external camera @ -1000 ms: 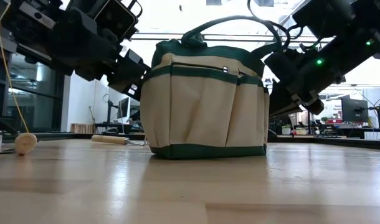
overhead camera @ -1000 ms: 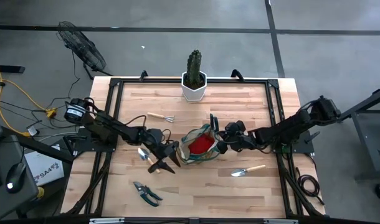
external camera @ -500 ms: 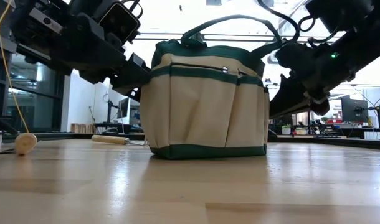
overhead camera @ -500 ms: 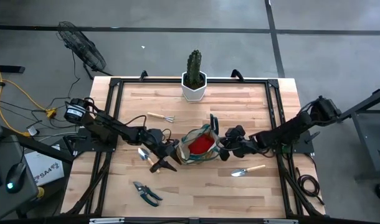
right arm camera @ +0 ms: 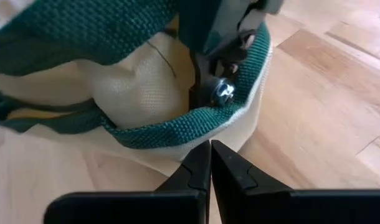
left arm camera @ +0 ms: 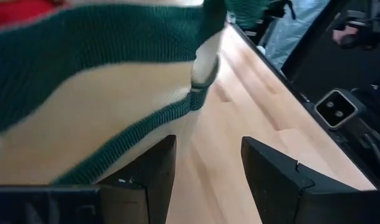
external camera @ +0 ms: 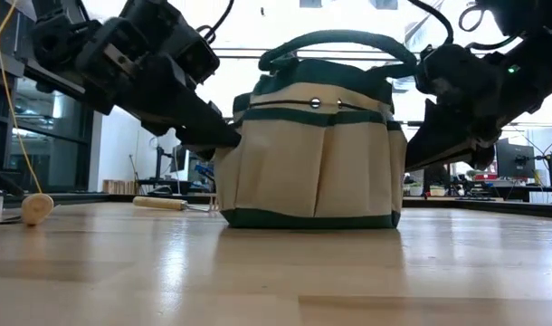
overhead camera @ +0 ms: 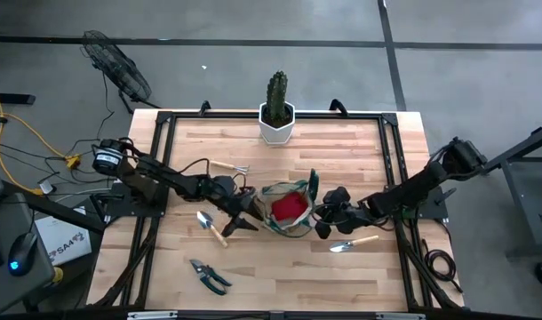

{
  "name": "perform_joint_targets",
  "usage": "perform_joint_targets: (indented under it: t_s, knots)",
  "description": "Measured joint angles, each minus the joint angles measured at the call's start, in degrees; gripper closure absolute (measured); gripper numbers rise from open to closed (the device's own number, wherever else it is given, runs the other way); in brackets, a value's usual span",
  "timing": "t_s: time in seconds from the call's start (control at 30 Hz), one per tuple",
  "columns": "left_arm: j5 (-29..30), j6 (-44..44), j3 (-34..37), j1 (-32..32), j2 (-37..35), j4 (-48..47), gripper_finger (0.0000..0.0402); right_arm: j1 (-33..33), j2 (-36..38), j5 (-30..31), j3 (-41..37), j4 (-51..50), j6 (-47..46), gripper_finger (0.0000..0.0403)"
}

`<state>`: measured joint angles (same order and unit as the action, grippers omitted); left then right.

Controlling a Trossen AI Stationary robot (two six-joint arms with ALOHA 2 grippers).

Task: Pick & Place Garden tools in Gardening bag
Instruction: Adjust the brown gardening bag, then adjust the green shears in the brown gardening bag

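The olive-and-tan gardening bag (overhead camera: 276, 222) stands upright on its bottom at the table's middle, and also shows in the low view (external camera: 312, 163). The red glove (overhead camera: 290, 206) lies inside it. My left gripper (overhead camera: 246, 216) is open at the bag's left side (left arm camera: 205, 168). My right gripper (overhead camera: 321, 220) is shut at the bag's right near corner (right arm camera: 210, 152). One trowel (overhead camera: 209, 228) lies just left of my left gripper. The other trowel (overhead camera: 353, 242) lies near my right gripper. The mini rake (overhead camera: 228, 167) and the pruning shears (overhead camera: 209, 276) lie on the table. My left gripper lies with the outer side of one finger (left arm camera: 146, 177) against the bag's left wall just below the green band at the top of its pockets. It comes slanting down from the table's left, and nothing is between the fingers. My right gripper's shut fingertips (right arm camera: 202, 155) stand at the bag's green rim band (right arm camera: 196, 127), just under a rivet. I cannot tell whether they touch it.
A green cactus in a white hexagonal pot (overhead camera: 277, 116) stands at the far edge's middle. Black frame rails (overhead camera: 164, 160) run along the table's sides. Bare wood lies along the near edge, right of the shears.
My left gripper has gone toward the bag and the far edge, up to the bag's left wall. My right gripper has gone toward the near edge, down along the bag's right side. The bag has slid a little toward the table's right and turned about.
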<state>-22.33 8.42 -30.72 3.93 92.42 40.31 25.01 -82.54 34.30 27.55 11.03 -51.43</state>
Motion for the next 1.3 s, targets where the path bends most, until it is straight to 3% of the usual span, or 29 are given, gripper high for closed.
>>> perform_joint_targets:
  t_s: [0.67,0.93,1.3]
  knots:
    - [0.0,0.8,0.0,-2.5,0.0,-3.0,0.0222,4.4,0.0,-0.2,0.0,-1.6,-4.3,0.0400]
    - [1.6,0.6,0.1,-2.5,-3.3,-11.1,0.0222,4.4,0.1,-2.6,0.0,-4.0,-4.4,0.0400]
    - [7.6,-1.1,0.1,-2.5,-13.8,-26.3,0.0222,4.7,3.2,-6.0,0.0,-8.0,-4.4,0.0400]
